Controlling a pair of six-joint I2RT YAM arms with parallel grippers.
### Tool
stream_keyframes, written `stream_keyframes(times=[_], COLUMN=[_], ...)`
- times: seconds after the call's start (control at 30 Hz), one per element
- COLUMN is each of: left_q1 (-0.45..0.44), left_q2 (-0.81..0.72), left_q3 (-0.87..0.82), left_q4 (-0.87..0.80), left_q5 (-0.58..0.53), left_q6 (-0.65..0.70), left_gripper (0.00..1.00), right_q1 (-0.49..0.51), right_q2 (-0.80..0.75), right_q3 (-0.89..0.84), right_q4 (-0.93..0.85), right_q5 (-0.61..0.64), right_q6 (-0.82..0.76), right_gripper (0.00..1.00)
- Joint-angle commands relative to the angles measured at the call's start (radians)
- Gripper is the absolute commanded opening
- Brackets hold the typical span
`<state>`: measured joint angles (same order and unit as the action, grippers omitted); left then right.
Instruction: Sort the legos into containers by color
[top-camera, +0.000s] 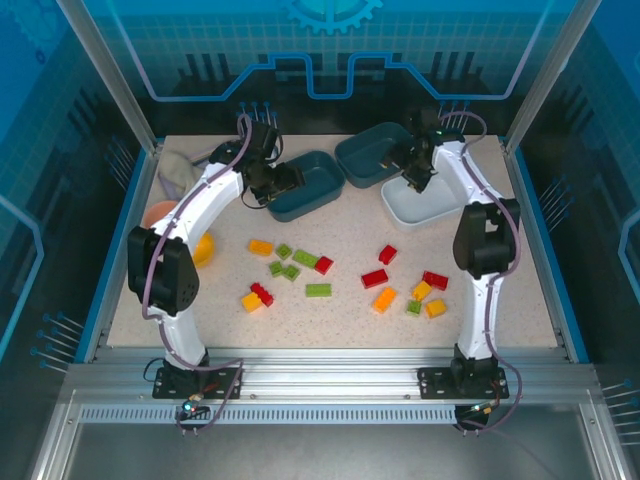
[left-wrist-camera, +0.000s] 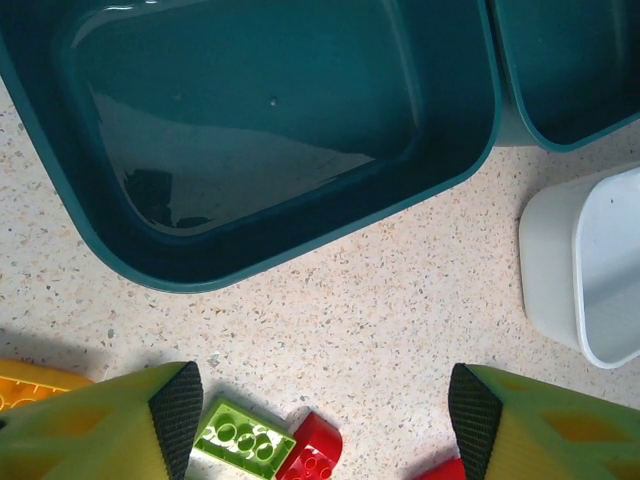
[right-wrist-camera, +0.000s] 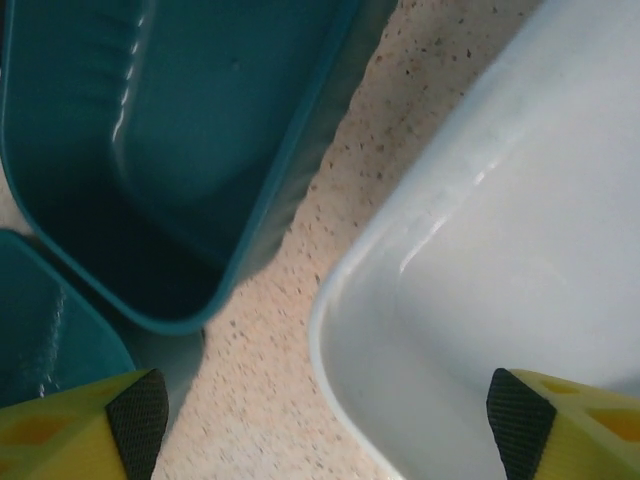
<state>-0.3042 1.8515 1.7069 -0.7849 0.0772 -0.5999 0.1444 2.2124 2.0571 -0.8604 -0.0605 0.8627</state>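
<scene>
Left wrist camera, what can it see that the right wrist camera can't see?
The left wrist view brings legos: a green lego beside a red lego, an orange lego at the left edge, and the left gripper, open above them. The right wrist view brings the right gripper, open over the edge of the white tray. Both share that white tray, the big teal tray, the second teal tray and the speckled table. The trays look bare where visible.
</scene>
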Motion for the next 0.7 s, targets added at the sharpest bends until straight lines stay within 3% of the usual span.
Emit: stream_keyframes(times=[0.0, 0.23, 0.53, 0.67], left_q1=[-0.006, -0.024, -0.033, -0.033], left_q2=[-0.014, -0.151, -0.098, -0.095], left_q3=[0.004, -0.128, -0.066, -0.062], left_q4=[0.013, 0.325, 0.287, 0.271], left_q5=[0.049, 0.21, 0.249, 0.249], left_q6=[0.024, 0.053, 0.057, 0.06], left_gripper=[0.72, 0.84, 0.83, 0.83], right_q1=[0.013, 0.014, 0.018, 0.017], right_q2=[0.103, 0.268, 0.341, 0.379], right_q3=[0.15, 0.345, 0.4, 0.451], right_q4=[-0.082, -0.169, -0.161, -0.179], right_q5=[0.005, 0.031, 0.044, 0.052], right_q6=[0.075, 0.131, 0.175, 0.173], right_gripper=[0.87, 0.83, 0.71, 0.61])
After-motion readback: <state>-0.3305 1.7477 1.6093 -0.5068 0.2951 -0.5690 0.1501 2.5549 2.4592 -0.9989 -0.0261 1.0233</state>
